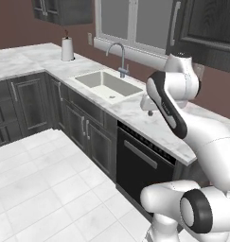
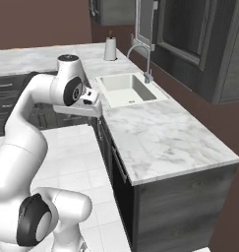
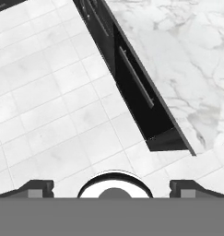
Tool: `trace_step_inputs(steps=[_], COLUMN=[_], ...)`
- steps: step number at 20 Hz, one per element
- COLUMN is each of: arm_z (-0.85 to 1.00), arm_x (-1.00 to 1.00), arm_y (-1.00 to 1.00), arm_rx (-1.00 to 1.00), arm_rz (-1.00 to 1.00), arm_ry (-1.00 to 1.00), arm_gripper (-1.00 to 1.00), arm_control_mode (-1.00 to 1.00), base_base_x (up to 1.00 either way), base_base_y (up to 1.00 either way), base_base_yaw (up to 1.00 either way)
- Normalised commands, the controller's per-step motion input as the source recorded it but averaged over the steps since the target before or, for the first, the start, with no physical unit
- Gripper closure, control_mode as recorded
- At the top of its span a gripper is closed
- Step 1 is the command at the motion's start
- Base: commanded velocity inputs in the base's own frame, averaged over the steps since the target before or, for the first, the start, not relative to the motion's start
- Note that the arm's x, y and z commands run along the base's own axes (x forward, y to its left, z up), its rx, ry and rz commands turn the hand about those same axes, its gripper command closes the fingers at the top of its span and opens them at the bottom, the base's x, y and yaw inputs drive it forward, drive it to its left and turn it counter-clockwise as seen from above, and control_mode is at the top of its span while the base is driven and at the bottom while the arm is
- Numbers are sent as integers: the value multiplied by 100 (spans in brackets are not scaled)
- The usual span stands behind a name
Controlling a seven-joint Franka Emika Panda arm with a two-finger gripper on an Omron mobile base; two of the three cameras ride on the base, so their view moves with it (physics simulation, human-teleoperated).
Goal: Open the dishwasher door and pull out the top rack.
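The dishwasher door (image 1: 141, 166), a flat black panel with a horizontal silver-grey bar handle (image 1: 140, 154) and a slotted vent strip along its top edge, stands shut and upright beneath the white marble counter (image 2: 160, 140), just right of the dark woodgrain cabinet doors (image 1: 90, 137) under the sink (image 1: 108, 84). In the hand view the same door (image 3: 140, 99) runs as a dark slanted wedge between the counter's edge and the pale tiled floor (image 3: 53, 110), its bar handle (image 3: 136, 77) lying along it. The gripper (image 3: 113, 186) hangs high above the floor in front of the door, apart from the handle, its two dark fingertips (image 3: 37, 188) set wide at either side of the view's bottom, so the jaws are spread with nothing between them. From the right base view the hand (image 2: 89, 101) sits level with the counter's front edge, out over the floor, with the white arm (image 2: 27, 128) arching up behind it. A curved faucet (image 1: 120, 59) rises behind the sink basin, and a paper towel roll (image 1: 67, 48) stands upright on the counter near the corner, left of a window (image 1: 135, 21) in the reddish-brown wall.
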Motion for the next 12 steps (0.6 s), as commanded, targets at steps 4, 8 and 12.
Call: trace_step_inputs(steps=[4,8,12], arm_z=[-28,-50,-47], arm_x=[0,2,3], arm_y=[-7,3,19], arm_rx=[-6,-21,-29], arm_rz=[1,1,0], arm_ry=[0,0,-1], arm_gripper=[-100,-100,-100], arm_control_mode=[-100,-100,-100], base_base_x=[0,0,0], base_base_y=[0,0,0], base_base_yaw=[0,0,0])
